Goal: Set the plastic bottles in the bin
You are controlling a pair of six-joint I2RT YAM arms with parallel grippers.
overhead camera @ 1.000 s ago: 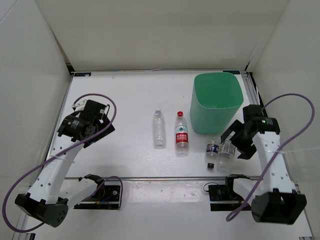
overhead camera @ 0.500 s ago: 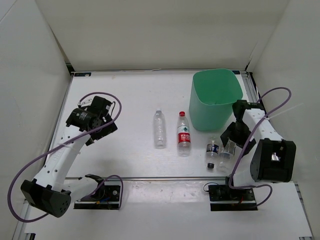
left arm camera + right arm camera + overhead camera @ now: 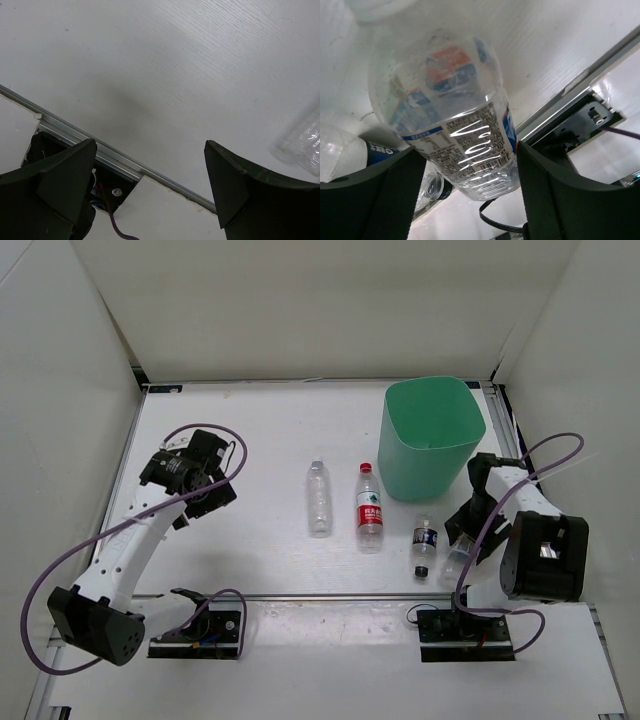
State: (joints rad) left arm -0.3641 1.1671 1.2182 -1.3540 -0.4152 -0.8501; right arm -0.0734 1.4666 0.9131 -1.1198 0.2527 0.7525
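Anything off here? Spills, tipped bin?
Nothing stands out. The bin stands upright; the plain bottle, red-labelled bottle and one short bottle lie flat, no spill visible. The right pincer clamps the other short bottle.

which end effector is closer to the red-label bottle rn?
Right. The right end effector is to the right of the red-labelled bottle, around a short bottle. The left end effector is farther away on the other side, beyond the plain bottle.

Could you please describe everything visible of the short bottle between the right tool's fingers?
The short bottle is clear plastic with a blue-banded label of fine print. It lies on the white table near the front rail, beside a second short bottle, between the fingers of the right tool; whether they pinch it is unclear.
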